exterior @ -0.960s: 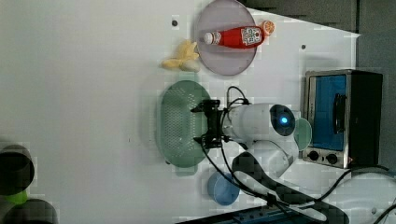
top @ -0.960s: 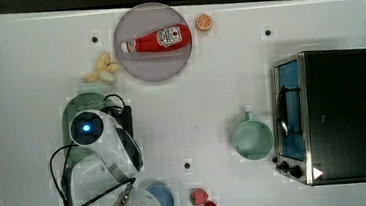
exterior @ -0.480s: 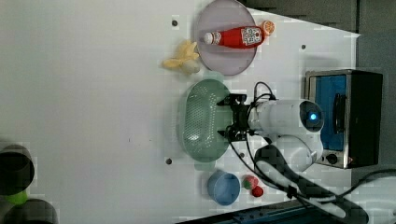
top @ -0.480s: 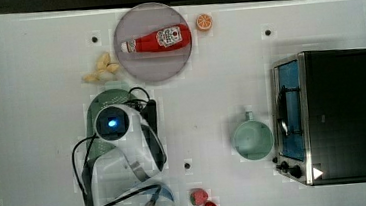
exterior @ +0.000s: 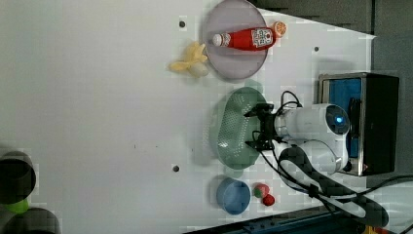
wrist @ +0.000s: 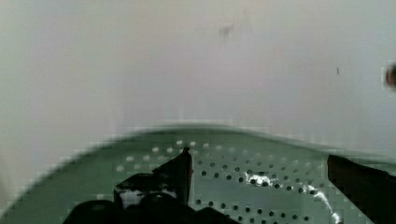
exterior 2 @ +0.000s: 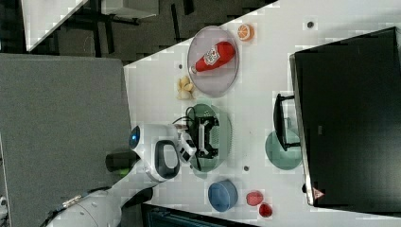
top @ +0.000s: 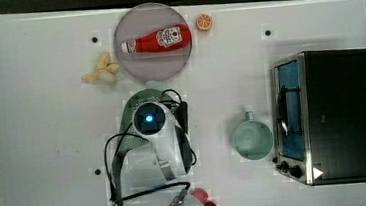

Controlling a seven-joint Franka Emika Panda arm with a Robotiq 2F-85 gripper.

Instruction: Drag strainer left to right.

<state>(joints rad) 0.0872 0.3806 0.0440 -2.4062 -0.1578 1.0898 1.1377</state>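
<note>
Pale mint-green perforated plastic strainer (exterior: 233, 127) on the white bench (exterior: 97, 107), just below the round grey plate (exterior: 237, 61) with the red ketchup bottle (exterior: 246, 38) in the left view. Black two-fingered hand (exterior: 259, 127) down inside the bowl, fingers apart along its length, clamped on nothing. Smaller mint-green mug (top: 252, 139) beside the black toaster oven (top: 340, 114) in the top view. Round blue bowl (exterior: 233, 195) near the strainer's lower end in the left view.

Strainer (wrist: 261, 186) close below the camera, mint-green, perforated inner wall with a glare patch. Two dark jaws spread apart inside the bowl, over the holes. Beyond the rim, pale surface (wrist: 187, 60) with faint marks and a dark spot (wrist: 391, 76) at the picture's edge.
</note>
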